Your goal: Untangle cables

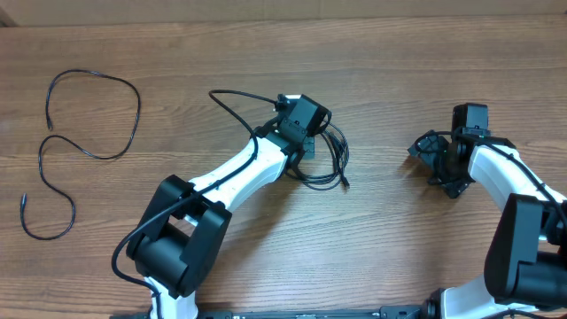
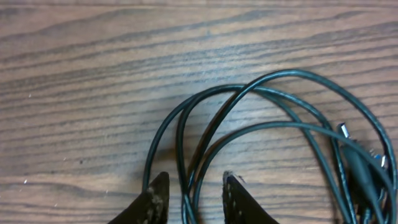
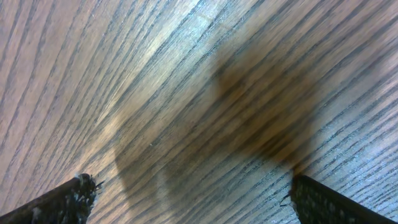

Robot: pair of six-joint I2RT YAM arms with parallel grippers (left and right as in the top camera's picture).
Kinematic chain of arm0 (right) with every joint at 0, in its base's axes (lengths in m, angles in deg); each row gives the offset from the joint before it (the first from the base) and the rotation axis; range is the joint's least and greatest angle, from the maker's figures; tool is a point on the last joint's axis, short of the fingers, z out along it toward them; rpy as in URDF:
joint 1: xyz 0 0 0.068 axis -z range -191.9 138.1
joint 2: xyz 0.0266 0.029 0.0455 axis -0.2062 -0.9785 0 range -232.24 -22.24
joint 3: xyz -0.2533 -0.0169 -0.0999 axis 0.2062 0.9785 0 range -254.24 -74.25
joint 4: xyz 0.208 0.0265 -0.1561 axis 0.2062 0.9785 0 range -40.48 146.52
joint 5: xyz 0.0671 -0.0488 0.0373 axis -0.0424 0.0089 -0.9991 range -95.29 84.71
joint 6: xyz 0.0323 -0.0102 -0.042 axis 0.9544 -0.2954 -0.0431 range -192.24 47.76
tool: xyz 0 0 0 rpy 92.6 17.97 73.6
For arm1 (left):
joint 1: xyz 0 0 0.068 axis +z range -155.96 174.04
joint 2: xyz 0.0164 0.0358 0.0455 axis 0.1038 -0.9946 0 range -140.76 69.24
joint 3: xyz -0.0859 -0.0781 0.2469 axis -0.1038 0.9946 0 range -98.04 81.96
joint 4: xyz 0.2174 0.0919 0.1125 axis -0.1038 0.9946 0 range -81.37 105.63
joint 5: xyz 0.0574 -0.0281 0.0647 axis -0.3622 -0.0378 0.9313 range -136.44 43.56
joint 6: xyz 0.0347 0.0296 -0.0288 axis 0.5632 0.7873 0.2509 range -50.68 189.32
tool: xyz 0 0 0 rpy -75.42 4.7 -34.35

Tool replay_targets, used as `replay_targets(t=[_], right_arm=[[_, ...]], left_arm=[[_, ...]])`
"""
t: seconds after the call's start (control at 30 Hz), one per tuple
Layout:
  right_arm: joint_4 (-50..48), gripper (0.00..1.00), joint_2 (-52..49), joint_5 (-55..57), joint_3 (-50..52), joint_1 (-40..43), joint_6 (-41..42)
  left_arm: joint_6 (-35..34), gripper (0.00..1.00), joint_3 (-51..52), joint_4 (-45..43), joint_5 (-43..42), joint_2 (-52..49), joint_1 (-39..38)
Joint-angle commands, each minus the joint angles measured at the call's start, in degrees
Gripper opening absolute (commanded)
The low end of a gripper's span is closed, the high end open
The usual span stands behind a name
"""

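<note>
**Black cords bunched under the left claw**

Overhead: the wood-grain table [image 1: 399, 53] carries two lots of cable. One separate cord [image 1: 89, 73] lies in open curves far to the left and crosses nothing. The tangled bundle [image 1: 330, 164] sits near the middle, several loops stacked, right by the left claw [image 1: 310, 137], whose arm reaches in from the lower left. The right claw [image 1: 436, 164] hangs well apart to the right, over bare wood.

Left wrist: the two fingertips [image 2: 155, 198] stand apart, with two or three strands of the bundle running up between them. Wood shows on either side of the strands, so the claw reads as open around them, not clamped. The loops fan out ahead and to the right, where the plug ends [image 2: 351, 152] lie together, one with a silvery tip.

Right wrist: the fingers are spread wide, with only table and shadow between them.

The step in hand looks like picking a strand out of the bundle. To do it well, the pick should narrow to one cord; closing on everything between the fingertips would likely drag the whole knot along. An outer loop seems the better choice. The idle right claw could pin the rest near the plugs while the left draws away slowly.
</note>
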Motion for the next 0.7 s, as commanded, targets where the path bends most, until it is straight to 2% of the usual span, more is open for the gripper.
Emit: replay_targets(t=[0.0, 0.4, 0.57, 0.67], right_arm=[[-0.1, 1.0, 1.1, 0.1, -0.1, 0.1, -0.2], [-0.1, 1.0, 1.1, 0.1, -0.1, 0.1, -0.2], [-0.1, 1.0, 1.1, 0.1, -0.1, 0.1, -0.2], [-0.1, 1.0, 1.1, 0.1, -0.1, 0.1, -0.2]], left_arm=[[0.4, 0.26, -0.8, -1.2, -0.2, -2.3, 0.6], [0.5, 0.37, -0.8, -1.4, 0.0, -2.8, 1.4], [0.5, 0.36, -0.7, -1.3, 0.0, -2.9, 1.9], [0.4, 0.32, -0.5, -1.6, 0.0, -2.9, 1.9]])
